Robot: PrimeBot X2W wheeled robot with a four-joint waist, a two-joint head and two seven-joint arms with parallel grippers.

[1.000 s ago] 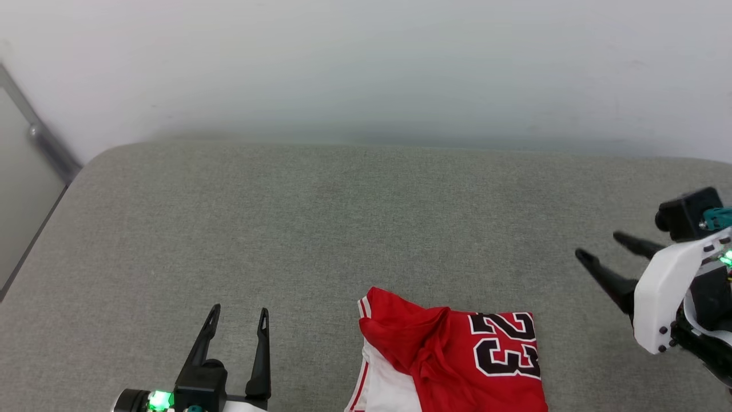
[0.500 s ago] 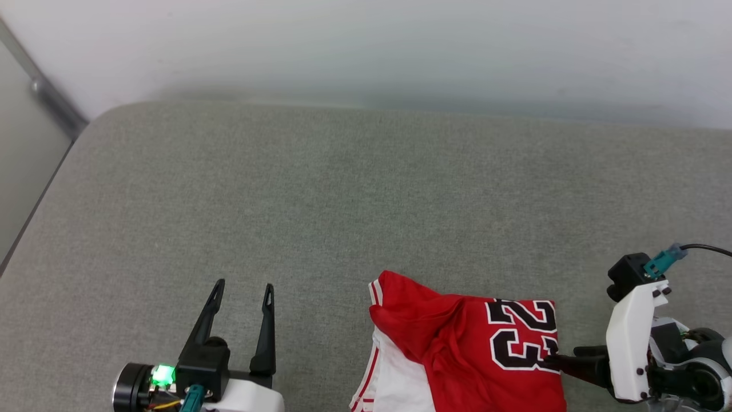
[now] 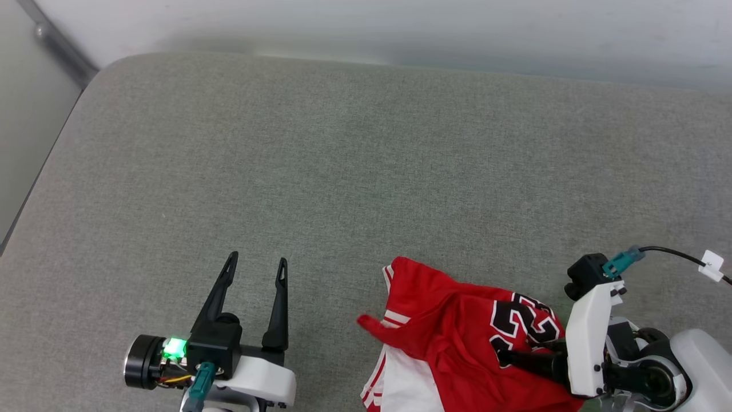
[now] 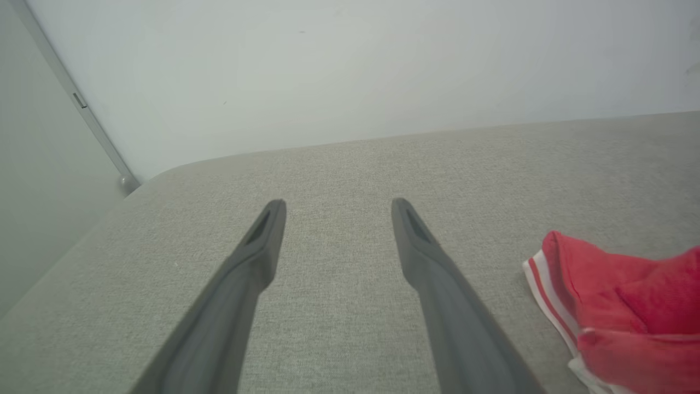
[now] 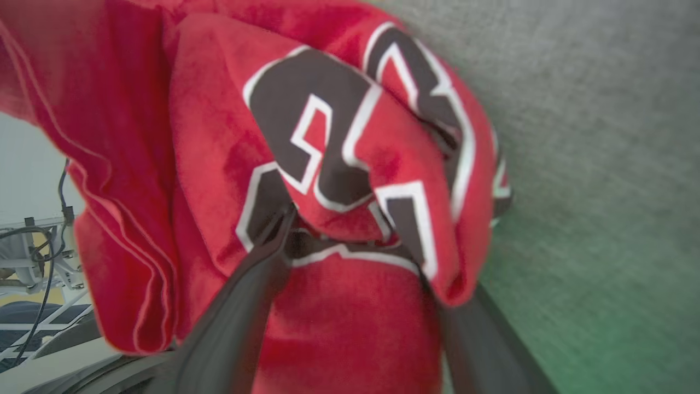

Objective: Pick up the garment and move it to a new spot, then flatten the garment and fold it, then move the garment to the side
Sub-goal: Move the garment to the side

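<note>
The garment (image 3: pixel 452 320), a red jersey with black white-outlined numerals and white panels, lies bunched at the near middle-right of the grey cushion. My right gripper (image 3: pixel 504 358) comes in from the right with its fingers pushed into the jersey's numbered side. In the right wrist view the jaws of this gripper (image 5: pixel 350 235) stand wide apart, red cloth (image 5: pixel 339 137) bulges between them, and a fold drapes over the right finger. My left gripper (image 3: pixel 257 260) hovers open to the left of the jersey, apart from it. Between its fingers (image 4: pixel 337 203) is bare cushion, and the jersey's striped edge (image 4: pixel 618 295) lies at the right.
The grey cushion (image 3: pixel 343 160) stretches far and left of the jersey, ending at a pale wall behind. Its left edge drops beside a grey panel with a metal strip (image 3: pixel 57 46). A black cable (image 3: pixel 675 254) trails from my right wrist.
The head camera has tipped down. My right gripper swung down from the right and pushed into the jersey, which bunched up and threw a fold out to the left. The left gripper holds still.
</note>
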